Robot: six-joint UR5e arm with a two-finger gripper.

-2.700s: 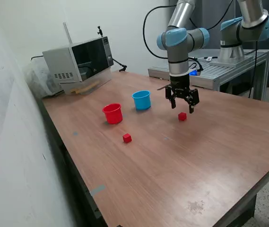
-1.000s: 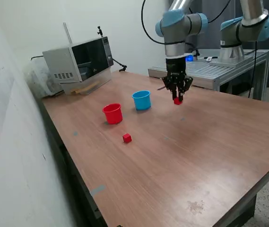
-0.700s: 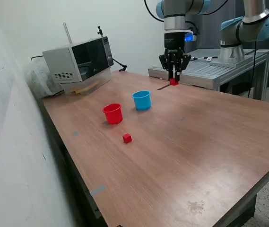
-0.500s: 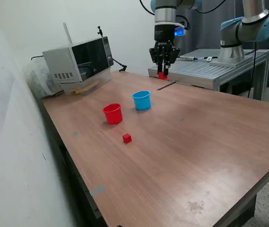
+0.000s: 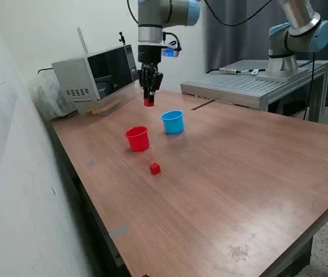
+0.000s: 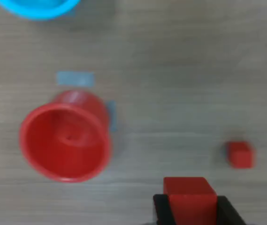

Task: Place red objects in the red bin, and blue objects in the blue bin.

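Observation:
My gripper (image 5: 148,99) is shut on a tiny red cube (image 5: 148,103) and holds it high above the table, behind and above the red cup (image 5: 137,138). In the wrist view the held cube (image 6: 189,199) sits between the dark fingers (image 6: 162,211), with the red cup (image 6: 65,136) below and to one side, seemingly empty. A second red cube (image 5: 155,168) lies on the table in front of the red cup; it also shows in the wrist view (image 6: 240,154). The light-blue cup (image 5: 173,122) stands at the red cup's right in the exterior view; its rim shows in the wrist view (image 6: 37,8). No dark-blue cubes are in view.
A microwave (image 5: 94,75) stands at the table's back left in the exterior view. A second arm (image 5: 293,34) stands on a metal bench (image 5: 250,83) behind the table. A wall runs along the exterior view's left. A blue tape patch (image 6: 75,78) lies by the red cup.
The gripper closed on the red cube that lay right of the blue cup, lifted it, and carried it up and to the exterior view's left, to above the area behind the red cup.

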